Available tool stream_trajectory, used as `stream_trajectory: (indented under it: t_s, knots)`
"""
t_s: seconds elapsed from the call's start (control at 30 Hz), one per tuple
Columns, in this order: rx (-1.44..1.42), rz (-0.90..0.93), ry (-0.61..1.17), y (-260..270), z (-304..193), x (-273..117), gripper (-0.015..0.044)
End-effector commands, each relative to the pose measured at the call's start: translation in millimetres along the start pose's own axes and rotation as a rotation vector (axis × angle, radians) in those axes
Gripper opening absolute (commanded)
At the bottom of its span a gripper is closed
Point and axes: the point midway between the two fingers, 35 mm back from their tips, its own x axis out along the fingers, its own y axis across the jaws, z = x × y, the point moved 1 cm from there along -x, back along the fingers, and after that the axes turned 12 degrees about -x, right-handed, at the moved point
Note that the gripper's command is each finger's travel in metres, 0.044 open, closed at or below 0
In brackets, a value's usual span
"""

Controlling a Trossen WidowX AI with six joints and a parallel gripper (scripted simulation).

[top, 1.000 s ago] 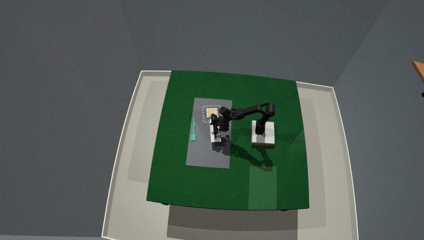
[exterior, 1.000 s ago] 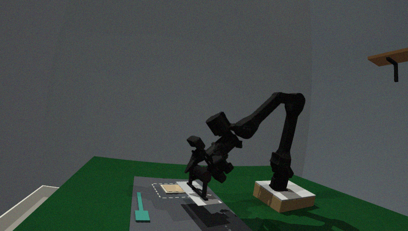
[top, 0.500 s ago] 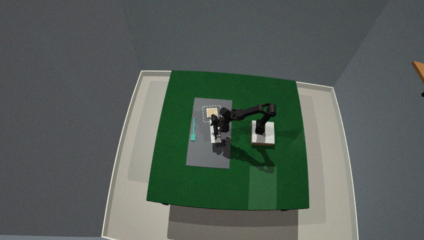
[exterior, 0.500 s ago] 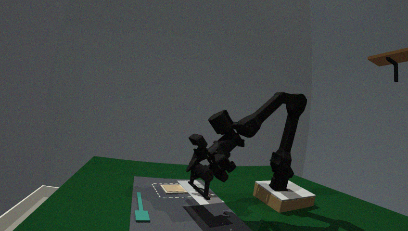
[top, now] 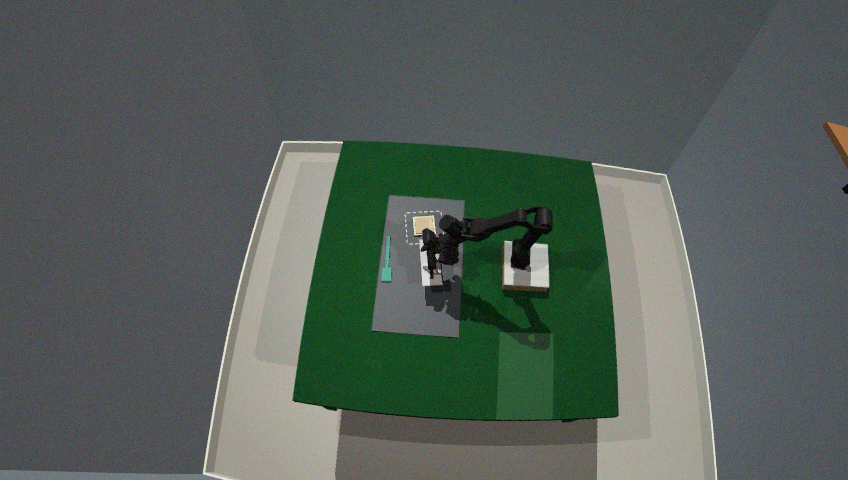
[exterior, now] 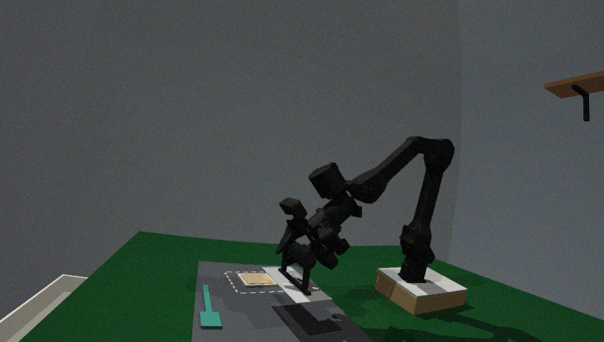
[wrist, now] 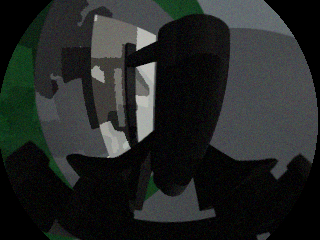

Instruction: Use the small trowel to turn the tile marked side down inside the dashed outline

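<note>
The tile (top: 424,225) (exterior: 256,278) lies flat on the grey mat (top: 410,315) (exterior: 237,324), inside the dashed outline (top: 405,228) (exterior: 258,292). Its upper face is tan with a paler border; I make out no clear mark. The raised blade covers part of the outline's right side in the exterior view. My gripper (top: 431,252) (exterior: 300,254) (wrist: 172,134) is shut on the black handle of the trowel. The trowel's white blade (top: 424,276) (exterior: 288,284) (wrist: 146,112) is roughly level beside the tile, above the mat, with its shadow set apart. The tile's underside is hidden.
A teal flat-bladed tool (top: 386,274) (exterior: 210,320) lies on the mat's left side. The arm's white-topped base block (top: 538,276) (exterior: 440,286) stands on the green table (top: 380,374) (exterior: 127,296) to the right. A brown shelf (top: 837,145) (exterior: 578,83) is on the right wall.
</note>
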Motion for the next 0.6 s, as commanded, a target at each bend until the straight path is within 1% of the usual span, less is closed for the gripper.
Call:
stream_trajectory:
  t_s: [0.0, 0.57]
  knots:
    - [0.002, -0.014, 0.006, -5.0, -1.4, -1.3, 0.0]
    - [0.0, 0.001, 0.0, 0.2, 0.1, -0.1, 0.0]
